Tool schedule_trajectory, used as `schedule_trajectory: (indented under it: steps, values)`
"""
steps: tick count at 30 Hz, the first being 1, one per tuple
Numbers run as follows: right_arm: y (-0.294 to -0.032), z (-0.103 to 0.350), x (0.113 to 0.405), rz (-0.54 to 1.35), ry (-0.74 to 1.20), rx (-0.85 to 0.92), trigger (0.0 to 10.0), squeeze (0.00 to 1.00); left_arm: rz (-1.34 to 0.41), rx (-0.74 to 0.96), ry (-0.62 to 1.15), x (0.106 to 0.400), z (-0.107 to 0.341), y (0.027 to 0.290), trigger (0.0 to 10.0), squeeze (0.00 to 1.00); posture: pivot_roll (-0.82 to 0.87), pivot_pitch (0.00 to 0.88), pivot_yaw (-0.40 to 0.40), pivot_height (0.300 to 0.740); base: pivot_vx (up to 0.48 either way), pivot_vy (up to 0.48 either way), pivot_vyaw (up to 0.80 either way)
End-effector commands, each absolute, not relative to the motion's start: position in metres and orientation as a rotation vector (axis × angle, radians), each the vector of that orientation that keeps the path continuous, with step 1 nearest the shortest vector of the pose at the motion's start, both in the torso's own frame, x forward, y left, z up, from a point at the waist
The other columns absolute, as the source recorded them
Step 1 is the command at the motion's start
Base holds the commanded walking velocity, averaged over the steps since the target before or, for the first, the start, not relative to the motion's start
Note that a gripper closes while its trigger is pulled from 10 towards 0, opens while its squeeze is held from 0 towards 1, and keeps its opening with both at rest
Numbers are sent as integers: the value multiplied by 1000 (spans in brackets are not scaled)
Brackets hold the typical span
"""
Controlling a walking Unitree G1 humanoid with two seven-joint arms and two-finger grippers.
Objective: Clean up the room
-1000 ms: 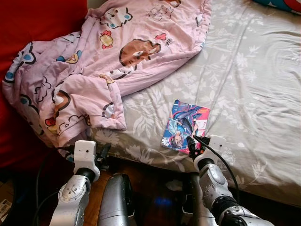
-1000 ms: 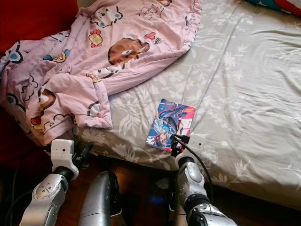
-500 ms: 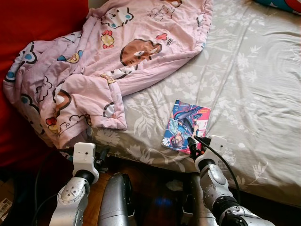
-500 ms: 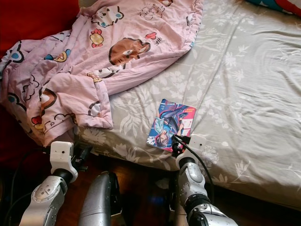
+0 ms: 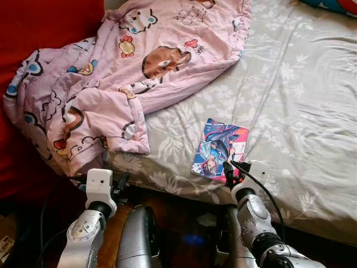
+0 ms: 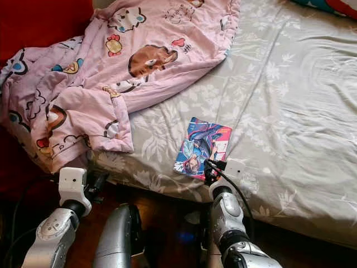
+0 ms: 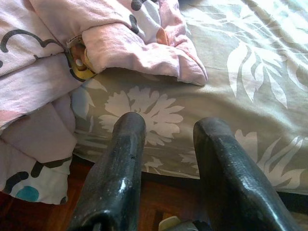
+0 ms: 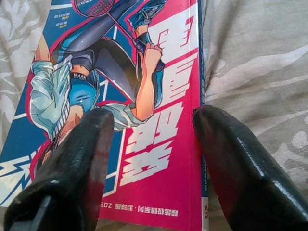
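Observation:
A comic book with a blue and red cover lies flat on the grey floral bed sheet, close to the bed's front edge. My right gripper is open at the book's near corner; in the right wrist view its fingers straddle the red spine side of the cover. My left gripper is open and empty, low at the bed's front edge below the pink cartoon blanket. The left wrist view has the blanket's hem just beyond its fingers.
The pink blanket spills off the bed's left side against a red surface. Dark wooden floor lies below the bed edge. A bright pillow corner sits at the far right.
My right gripper has barely moved at the book's near corner. The left arm has barely shifted.

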State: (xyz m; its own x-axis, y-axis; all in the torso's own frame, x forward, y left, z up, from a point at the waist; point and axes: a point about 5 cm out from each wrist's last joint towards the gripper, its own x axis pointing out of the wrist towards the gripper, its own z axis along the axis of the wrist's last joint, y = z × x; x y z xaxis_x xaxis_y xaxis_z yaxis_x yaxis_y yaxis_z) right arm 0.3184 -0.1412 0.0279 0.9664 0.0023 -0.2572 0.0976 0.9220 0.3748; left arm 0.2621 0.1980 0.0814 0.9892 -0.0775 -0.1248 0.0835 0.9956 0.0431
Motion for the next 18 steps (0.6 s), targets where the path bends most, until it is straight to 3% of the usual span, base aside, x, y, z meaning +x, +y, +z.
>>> schedule_trajectory:
  steps: [1, 18]
  values:
    - [-141, 23, 314, -69, 265, 418, 10000, 0, -66, 58, 148, 257, 75, 203, 10000, 0, 111, 312, 61, 587, 0, 0, 0]
    - [-140, 22, 314, -63, 278, 429, 10000, 0, -65, 60, 142, 258, 77, 203, 10000, 0, 117, 311, 63, 587, 0, 0, 0]
